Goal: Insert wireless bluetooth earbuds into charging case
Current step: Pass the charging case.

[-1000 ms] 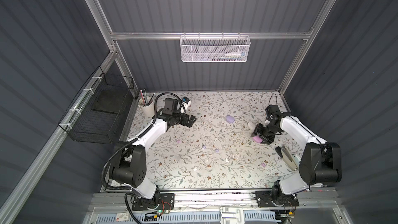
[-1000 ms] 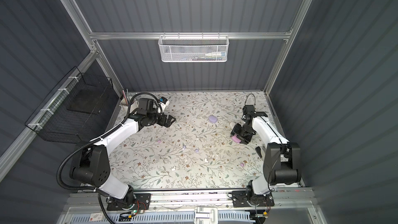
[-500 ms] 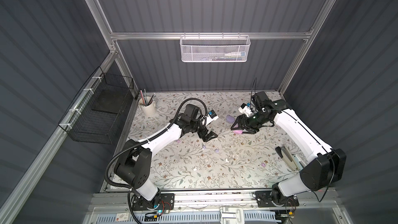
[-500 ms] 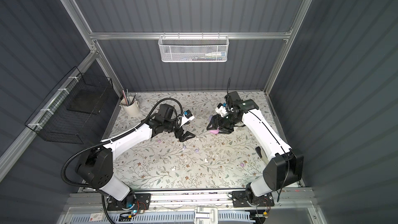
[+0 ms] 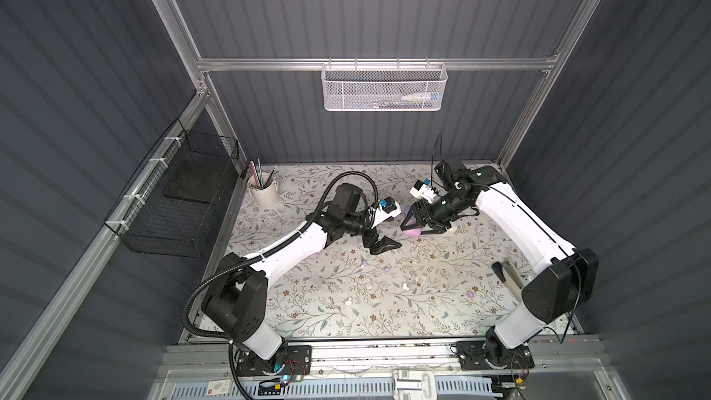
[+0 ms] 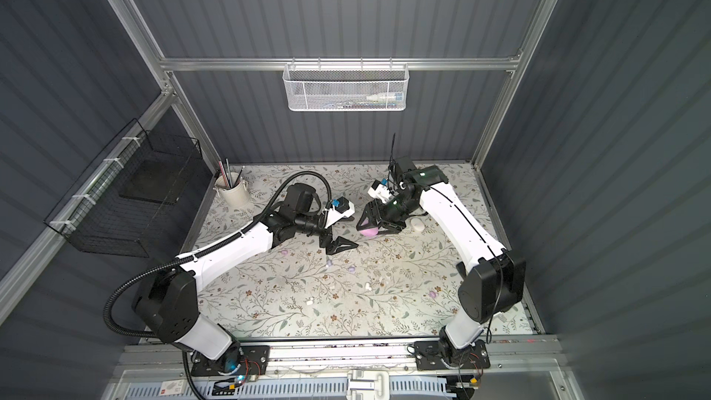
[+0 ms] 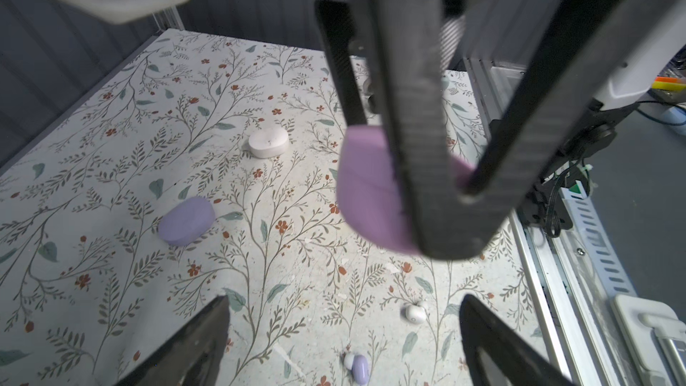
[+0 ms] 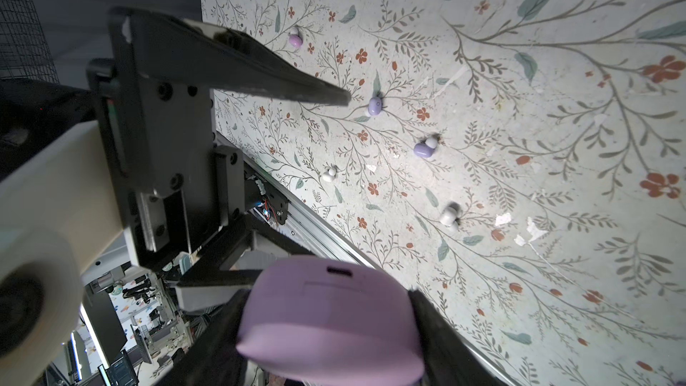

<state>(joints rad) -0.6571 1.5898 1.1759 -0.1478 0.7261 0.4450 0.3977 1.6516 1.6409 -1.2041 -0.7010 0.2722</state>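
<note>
A white cup of pens [image 5: 263, 194] is standing in the far left corner of the tabletop [image 5: 307, 321]; a dark tool [image 5: 508, 275] is lying by the right edge; a white mesh basket [image 5: 384, 86] is hanging on the back wall; a lavender case [image 7: 185, 220] and a white case [image 7: 268, 144] are sitting closed in the far half. The wireless bluetooth earbuds are lying scattered between the middle and the front edge, a lavender bud [image 8: 375, 105], a white bud [image 8: 329, 174] and a pink bud [image 8: 295, 39] among them. Both arms are standing extended in from the front edge, their claws facing each other near the far middle, close but apart; the left gripper [image 5: 384, 247] is hovering spread wide and empty; the right gripper [image 5: 418, 228] is clamping the pink charging case [image 8: 330, 313] by its sides, clear of the tabletop, its port [image 8: 336, 271] facing the right wrist camera; its fingers [image 7: 415, 105] are hiding part of the case from the left wrist camera; a sticker [image 5: 219, 388] on the front rail is too small to read.
</note>
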